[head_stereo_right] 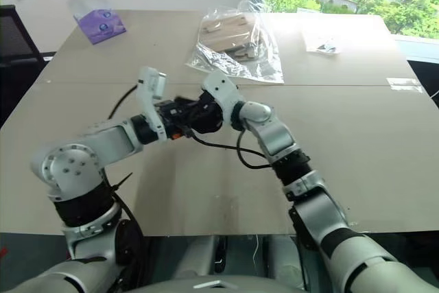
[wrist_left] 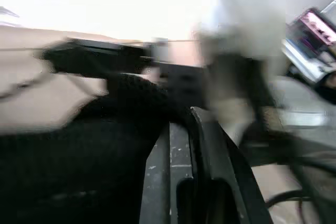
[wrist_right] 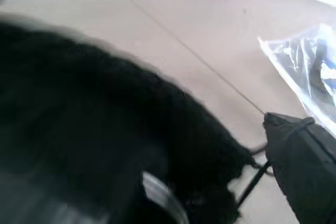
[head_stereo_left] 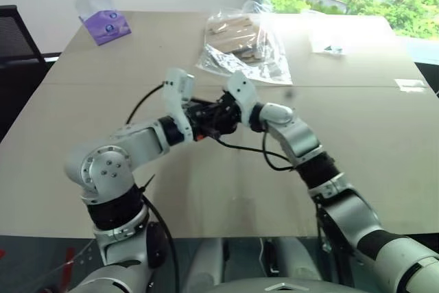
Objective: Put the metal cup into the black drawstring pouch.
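— Two arms meet over the desk (head_stereo_left: pixel 103 190) in the head views. What sits between them?

— The black drawstring pouch (head_stereo_left: pixel 218 113). It is up in the air, off the desk, right where the left arm (head_stereo_left: pixel 137 143) and the right arm (head_stereo_left: pixel 296 136) come together.

— What else is on the desk?

— A purple tissue pack (head_stereo_left: pixel 104 24) at the far left. It has writing, but I cannot read it. A clear bag of wooden blocks (head_stereo_left: pixel 243 46) lies in the far middle, and a small clear packet (head_stereo_left: pixel 328 44) at the far right.

— And the left wrist view?

— The left fingers (wrist_left: pixel 173 182) are clenched tight. The black cloth of the pouch lies right against them, so they seem to be pinching it.

— And the right wrist view?

— The pouch is very close. One of the right fingers (wrist_right: pixel 299 156) stands far off to the side, so they look spread wide and let go.

— Where is the metal cup?

— A shiny strip (wrist_right: pixel 157 192) peeks out of the black cloth. I cannot tell if that is the cup.
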Tool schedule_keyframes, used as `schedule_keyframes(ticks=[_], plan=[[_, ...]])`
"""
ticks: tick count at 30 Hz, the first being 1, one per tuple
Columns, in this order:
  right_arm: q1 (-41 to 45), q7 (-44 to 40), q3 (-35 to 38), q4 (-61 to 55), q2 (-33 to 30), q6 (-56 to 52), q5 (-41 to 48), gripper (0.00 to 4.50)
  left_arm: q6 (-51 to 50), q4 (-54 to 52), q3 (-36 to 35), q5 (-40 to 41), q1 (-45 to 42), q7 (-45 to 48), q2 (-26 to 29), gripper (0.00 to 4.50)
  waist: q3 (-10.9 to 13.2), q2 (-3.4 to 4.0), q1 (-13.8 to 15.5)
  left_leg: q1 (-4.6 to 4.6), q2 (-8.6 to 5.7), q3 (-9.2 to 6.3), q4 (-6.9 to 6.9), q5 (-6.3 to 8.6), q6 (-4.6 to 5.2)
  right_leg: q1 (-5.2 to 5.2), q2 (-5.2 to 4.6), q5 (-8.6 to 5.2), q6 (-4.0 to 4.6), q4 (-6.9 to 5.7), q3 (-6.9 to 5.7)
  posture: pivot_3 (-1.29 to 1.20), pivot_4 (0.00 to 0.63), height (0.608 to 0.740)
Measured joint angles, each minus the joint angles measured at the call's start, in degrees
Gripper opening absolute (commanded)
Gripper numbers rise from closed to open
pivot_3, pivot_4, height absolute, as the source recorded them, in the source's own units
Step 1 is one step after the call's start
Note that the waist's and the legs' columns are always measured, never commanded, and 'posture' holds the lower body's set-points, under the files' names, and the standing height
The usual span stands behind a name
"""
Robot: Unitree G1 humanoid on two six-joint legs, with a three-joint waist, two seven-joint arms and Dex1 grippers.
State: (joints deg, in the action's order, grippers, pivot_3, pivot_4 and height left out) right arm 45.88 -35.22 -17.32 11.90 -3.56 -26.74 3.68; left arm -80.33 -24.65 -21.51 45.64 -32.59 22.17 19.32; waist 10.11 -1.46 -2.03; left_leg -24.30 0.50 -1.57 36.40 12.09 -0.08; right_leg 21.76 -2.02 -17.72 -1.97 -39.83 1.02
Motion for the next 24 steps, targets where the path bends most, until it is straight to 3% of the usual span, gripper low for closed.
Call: schedule_keyframes(ticks=[2, 8, 13, 18, 24], plan=[[-1.43, -2.16, -0.19, -9.71, -3.23, -7.30, 2.31, 4.47, 3.23, 3.05, 1.67, -0.55, 0.10, 2.13, 2.42, 0.00, 0.00, 0.01, -0.05, -0.01, 0.01, -0.02, -0.01, 0.00, 0.00, 0.01, 0.00, 0.00, 0.00, 0.00, 0.00, 0.00, 0.150, 0.740], [-3.21, -2.66, 3.12, -23.18, -6.62, -19.43, 8.28, 4.47, 9.70, 6.51, 4.31, -0.70, 0.46, 6.60, 6.54, 0.00, 0.01, 0.01, -0.04, -0.02, 0.01, -0.01, -0.01, 0.01, 0.02, 0.02, -0.02, 0.00, 0.00, 0.02, 0.03, 0.00, 0.150, 0.740], [-6.25, -1.30, 7.24, -33.27, -7.97, -22.33, 12.69, 4.47, 13.83, 10.26, 6.48, -3.49, 2.34, 9.11, 11.43, 0.00, 0.01, 0.01, -0.02, -0.05, 0.01, -0.04, -0.02, 0.01, 0.03, 0.02, -0.02, -0.01, 0.00, 0.04, 0.00, 0.00, 0.150, 0.740], [-7.30, 4.38, 7.75, -32.91, -7.63, -21.36, 10.83, 4.47, 17.13, 10.88, 8.59, -4.55, 2.41, 10.83, 12.95, 0.00, 0.01, 0.01, 0.05, -0.05, -0.02, -0.04, -0.01, 0.01, 0.04, 0.02, -0.04, -0.01, 0.00, 0.02, 0.01, 0.00, 0.150, 0.740], [-13.10, 1.96, 2.69, -32.97, -18.05, -15.26, 6.23, 4.47, 25.35, 10.85, 10.81, -8.72, 4.09, 15.91, 19.88, 0.00, 0.02, 0.03, -0.14, -0.13, -0.03, 0.00, -0.01, 0.01, 0.04, 0.07, -0.02, -0.01, 0.01, 0.09, 0.01, 0.00, 0.150, 0.740]])
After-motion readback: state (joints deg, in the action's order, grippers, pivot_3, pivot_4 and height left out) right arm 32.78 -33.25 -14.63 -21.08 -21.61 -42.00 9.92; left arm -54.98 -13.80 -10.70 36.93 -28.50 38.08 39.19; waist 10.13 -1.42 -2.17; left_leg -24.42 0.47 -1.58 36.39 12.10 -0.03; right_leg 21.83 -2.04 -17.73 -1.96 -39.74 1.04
